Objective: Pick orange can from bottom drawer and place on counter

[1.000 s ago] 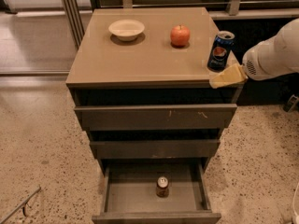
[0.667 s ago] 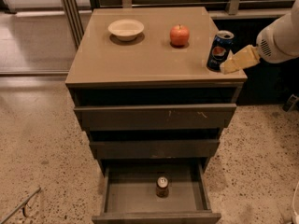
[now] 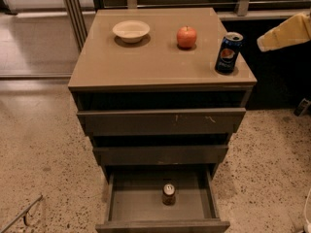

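Camera view: the claw has drawn back up and to the right, away from the blue can, and now hangs off the bench at the frame's right edge. I judge the reach has not begun. The orange can stands upright in the open bottom drawer, mid-floor, well apart from the claw. The bowl and apple are unmoved. The arm is cut off by the frame, so I cannot tell whether the claw is released or clenched.
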Robot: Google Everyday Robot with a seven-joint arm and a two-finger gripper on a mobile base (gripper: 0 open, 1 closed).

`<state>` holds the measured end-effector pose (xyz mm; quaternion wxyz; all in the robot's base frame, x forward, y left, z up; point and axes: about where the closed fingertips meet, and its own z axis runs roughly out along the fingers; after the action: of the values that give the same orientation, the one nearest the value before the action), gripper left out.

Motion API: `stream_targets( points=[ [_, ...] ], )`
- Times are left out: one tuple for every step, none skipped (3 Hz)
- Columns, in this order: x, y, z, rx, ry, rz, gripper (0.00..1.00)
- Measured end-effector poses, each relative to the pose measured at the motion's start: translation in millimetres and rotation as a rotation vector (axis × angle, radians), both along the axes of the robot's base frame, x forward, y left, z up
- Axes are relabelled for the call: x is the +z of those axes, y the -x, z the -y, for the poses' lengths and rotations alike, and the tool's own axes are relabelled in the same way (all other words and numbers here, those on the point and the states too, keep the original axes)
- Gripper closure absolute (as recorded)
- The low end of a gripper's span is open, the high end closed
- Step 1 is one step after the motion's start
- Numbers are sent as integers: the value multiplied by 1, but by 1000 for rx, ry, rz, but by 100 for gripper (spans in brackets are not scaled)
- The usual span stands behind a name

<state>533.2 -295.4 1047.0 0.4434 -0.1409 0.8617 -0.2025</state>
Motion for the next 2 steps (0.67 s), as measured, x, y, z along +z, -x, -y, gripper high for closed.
stream_targets(
  points=[
    [12,0,-3,13,14,47,0],
    [11,0,-3,12,14,45,0]
  ],
)
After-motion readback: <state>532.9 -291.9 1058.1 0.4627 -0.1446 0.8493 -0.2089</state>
